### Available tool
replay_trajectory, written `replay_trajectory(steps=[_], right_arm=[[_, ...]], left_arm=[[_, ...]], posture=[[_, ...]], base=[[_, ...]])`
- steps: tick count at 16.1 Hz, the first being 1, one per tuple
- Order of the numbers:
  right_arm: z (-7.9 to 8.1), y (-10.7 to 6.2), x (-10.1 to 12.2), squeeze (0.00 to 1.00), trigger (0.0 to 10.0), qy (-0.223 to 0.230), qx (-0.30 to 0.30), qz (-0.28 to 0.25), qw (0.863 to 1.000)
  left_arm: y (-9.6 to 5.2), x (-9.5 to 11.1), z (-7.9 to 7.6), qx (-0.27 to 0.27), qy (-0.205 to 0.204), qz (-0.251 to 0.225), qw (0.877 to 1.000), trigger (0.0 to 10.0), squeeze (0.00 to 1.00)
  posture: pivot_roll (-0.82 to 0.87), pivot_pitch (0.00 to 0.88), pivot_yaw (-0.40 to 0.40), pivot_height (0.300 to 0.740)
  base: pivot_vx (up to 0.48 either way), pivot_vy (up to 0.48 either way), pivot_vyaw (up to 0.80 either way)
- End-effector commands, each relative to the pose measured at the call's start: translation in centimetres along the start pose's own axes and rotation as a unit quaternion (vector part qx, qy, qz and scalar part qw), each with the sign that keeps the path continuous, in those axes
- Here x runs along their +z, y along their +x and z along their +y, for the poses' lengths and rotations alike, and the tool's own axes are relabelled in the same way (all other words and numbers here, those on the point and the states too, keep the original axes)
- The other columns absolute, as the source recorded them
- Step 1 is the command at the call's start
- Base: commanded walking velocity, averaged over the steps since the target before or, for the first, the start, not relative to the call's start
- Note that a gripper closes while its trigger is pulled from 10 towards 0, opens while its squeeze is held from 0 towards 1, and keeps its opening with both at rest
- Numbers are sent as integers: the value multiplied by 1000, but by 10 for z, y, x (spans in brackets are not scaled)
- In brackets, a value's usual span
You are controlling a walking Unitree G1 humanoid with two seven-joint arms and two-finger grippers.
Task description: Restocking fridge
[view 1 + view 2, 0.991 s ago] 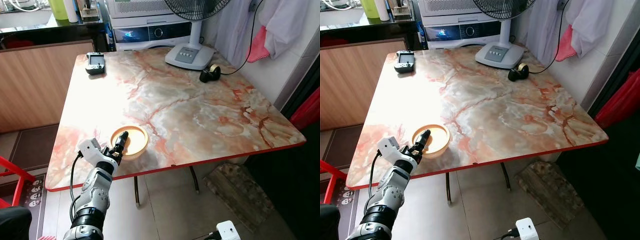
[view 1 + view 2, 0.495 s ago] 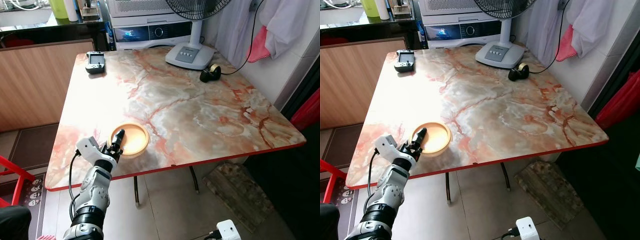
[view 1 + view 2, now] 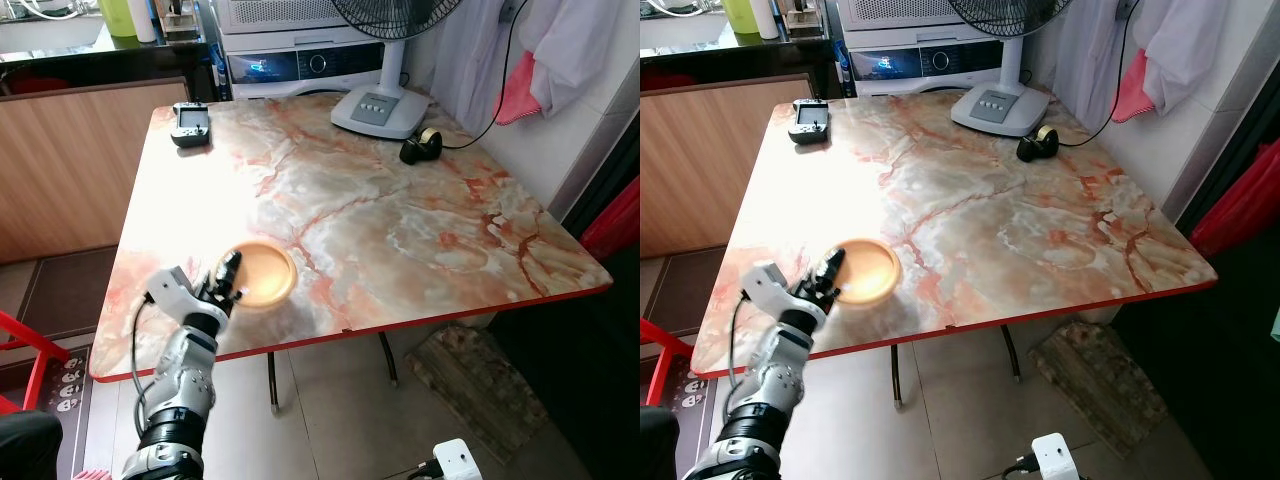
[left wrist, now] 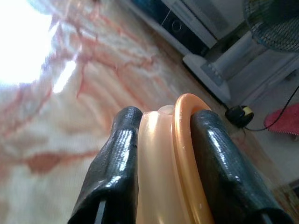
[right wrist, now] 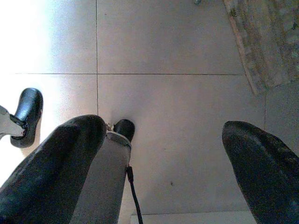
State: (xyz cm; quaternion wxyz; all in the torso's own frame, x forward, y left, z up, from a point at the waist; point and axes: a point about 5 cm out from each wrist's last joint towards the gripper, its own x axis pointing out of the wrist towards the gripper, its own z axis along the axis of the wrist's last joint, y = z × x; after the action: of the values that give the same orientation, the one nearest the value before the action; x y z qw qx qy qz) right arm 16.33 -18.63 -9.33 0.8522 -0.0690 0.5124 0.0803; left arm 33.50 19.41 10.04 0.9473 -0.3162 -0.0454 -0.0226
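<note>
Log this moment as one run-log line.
left claw: shut on orange bowl rim | bowl: near front-left of marble table | right claw: open, hanging over floor

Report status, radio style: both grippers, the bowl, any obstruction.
Left gripper shut on orange bowl rim, near table front edge. Right gripper open, idle over floor. Nothing near the bowl.

Bright light makes a white shiny patch on the pink marble table top (image 3: 190,190). The small round orange bowl (image 3: 866,270) looks blurry. The grey tiled floor (image 5: 42,32) glares white.
</note>
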Motion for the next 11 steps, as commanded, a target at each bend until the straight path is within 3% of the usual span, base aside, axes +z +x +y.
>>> replay_trajectory(steps=[1,3,4,5,6,8,9,10,11], right_arm=[[1,0,1,0,10000,0,-1,0,1000],[2,0,0,0,10000,4,-2,-1,1000],[3,0,0,0,10000,9,-3,-3,1000],[3,0,-1,0,10000,11,-3,-3,1000],[4,0,-1,0,10000,11,-3,-3,1000],[6,1,-2,0,10000,19,0,-5,1000],[7,1,-3,0,10000,20,1,-5,1000],[8,1,-3,0,10000,27,1,-8,1000],[9,1,-4,0,10000,30,1,-8,1000]], left_arm=[[3,13,-10,-21,26,-19,999,0,0],[1,26,-18,-35,49,-42,997,0,0],[0,41,-27,-38,86,-67,993,2196,0],[-1,49,-32,-37,113,-80,990,10000,0],[-2,53,-34,-38,131,-87,987,10000,0],[-10,69,-40,-23,220,-119,968,10000,0],[-12,72,-40,-15,243,-123,962,10000,0],[-15,71,-39,-3,321,-115,940,10000,0],[-17,69,-39,-3,360,-107,927,10000,0]], posture=[[-19,0,-18,740],[-19,0,-9,740],[-14,0,-2,740],[-9,0,1,740],[-7,0,3,740],[1,0,15,740],[3,0,19,740],[3,0,25,740],[1,0,30,740]], base=[[0,0,0],[0,0,0],[0,0,0],[0,0,0],[0,0,0],[0,0,0],[0,0,0],[0,0,0],[0,0,0]])
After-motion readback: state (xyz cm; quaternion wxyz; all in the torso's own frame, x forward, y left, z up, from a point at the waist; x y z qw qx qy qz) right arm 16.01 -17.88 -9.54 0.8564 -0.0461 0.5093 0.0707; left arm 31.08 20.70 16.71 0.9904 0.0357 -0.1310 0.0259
